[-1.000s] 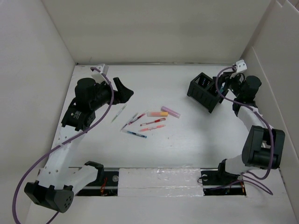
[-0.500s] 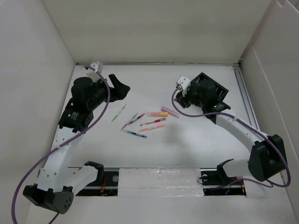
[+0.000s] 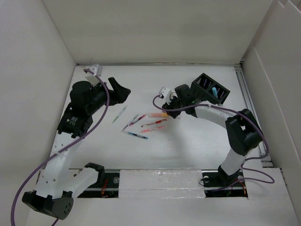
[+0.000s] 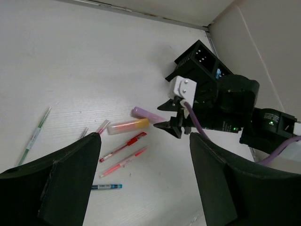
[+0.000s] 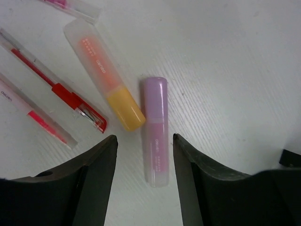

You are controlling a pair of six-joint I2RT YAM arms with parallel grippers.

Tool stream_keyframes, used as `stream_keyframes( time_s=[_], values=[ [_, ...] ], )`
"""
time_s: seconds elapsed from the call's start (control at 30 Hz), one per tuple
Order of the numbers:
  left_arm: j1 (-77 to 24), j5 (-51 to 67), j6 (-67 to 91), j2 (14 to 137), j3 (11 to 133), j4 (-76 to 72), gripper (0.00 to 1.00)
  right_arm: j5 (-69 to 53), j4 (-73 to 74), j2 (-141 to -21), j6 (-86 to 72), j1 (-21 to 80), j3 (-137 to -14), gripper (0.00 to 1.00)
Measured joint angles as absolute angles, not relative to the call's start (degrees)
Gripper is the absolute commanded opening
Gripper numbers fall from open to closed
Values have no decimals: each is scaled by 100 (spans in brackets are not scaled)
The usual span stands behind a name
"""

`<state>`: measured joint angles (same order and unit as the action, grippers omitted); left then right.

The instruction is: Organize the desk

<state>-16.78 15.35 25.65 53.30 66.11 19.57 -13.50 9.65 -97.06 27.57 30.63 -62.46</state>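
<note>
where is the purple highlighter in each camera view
top external: the purple highlighter is near the centre, partly under the right claw.
left wrist: centre, just left of that claw.
right wrist: centre, lying between the open claw's tips.
shared landmark: the orange highlighter with a yellow cap lies right beside it in all three.
</note>
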Motion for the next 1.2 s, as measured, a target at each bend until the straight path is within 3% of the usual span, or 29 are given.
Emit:
stream_keyframes(
  time_s=[0.23, 0.77, 0.97, 1.1, 1.13, 1.17, 1.2],
  values=[
    [-1678, 1529, 2565, 5218, 6600, 2005, 72, -1179, 1031, -10453, 2641, 3199, -6869, 48],
    [-1678, 1446, 2532, 5124, 6595, 2093, 72, -985, 1050, -11301, 2440, 3188, -7461, 45],
    [-1678, 1433, 2491, 5166, 6595, 2093, 72, -939, 1048, -11316, 2408, 3138, -7463, 29],
    [-1678, 1409, 2464, 5205, 6595, 2095, 72, -941, 1048, -11321, 2403, 3004, -7476, 28],
    [-1678, 1402, 2456, 5207, 6595, 2095, 72, -943, 1048, -11325, 2408, 2956, -7483, 15],
    [-1678, 1391, 2449, 5207, 6595, 2095, 72, -943, 1050, -11332, 2418, 2880, -7496, 8],
    [-1678, 1387, 2449, 5207, 6595, 2095, 72, -943, 1050, -11334, 2418, 2877, -7496, 8]
  ],
)
